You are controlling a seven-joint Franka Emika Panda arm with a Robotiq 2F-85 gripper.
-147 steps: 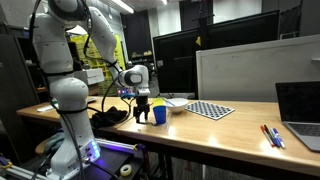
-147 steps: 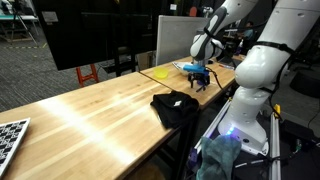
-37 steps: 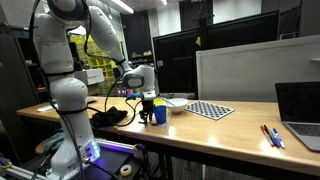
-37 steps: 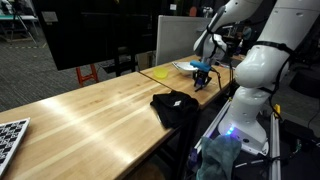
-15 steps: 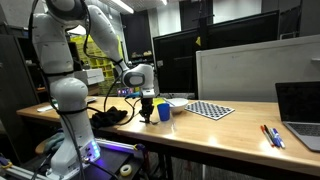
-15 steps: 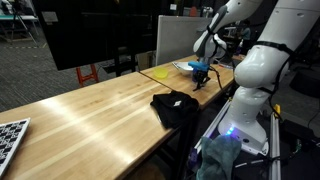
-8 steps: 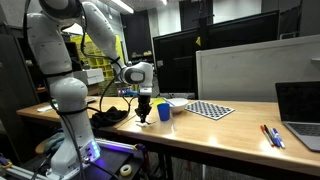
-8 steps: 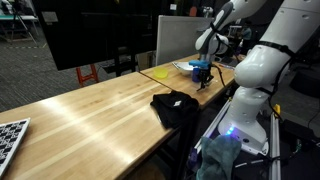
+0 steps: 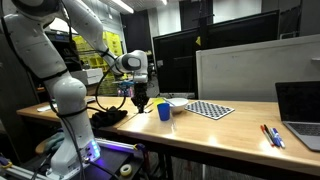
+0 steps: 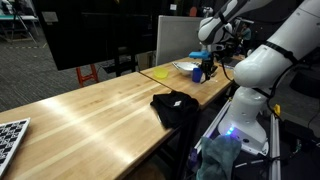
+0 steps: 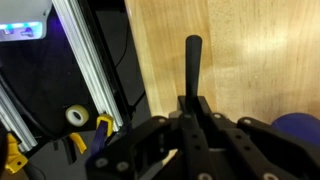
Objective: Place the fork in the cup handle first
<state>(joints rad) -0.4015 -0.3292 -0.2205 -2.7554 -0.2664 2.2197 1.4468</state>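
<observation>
1. Clamping the fork (image 11: 192,62), the gripper (image 11: 194,108) is closed tight on it; the dark handle points to the wrist view's top centre, tines hidden.
2. The cup (image 11: 303,133) sits cut off at lower right, beside the handle's line.
3. Lowered off-centre, the handle would likely clip the rim and tip it.
4. In both exterior views the fork is small but visible.

Dim room, harsh ceiling strips, coarse frames.
We see overhead tube lights (image 9: 122,6) glaring white in an exterior view, while the wooden table (image 10: 90,110) carries a soft sheen and a violet glow (image 10: 232,135) shines below its edge. In the wrist view the gripper (image 11: 193,105) sits dark and soft near the lens, the fork (image 11: 192,60) a slightly blurred silhouette.
</observation>
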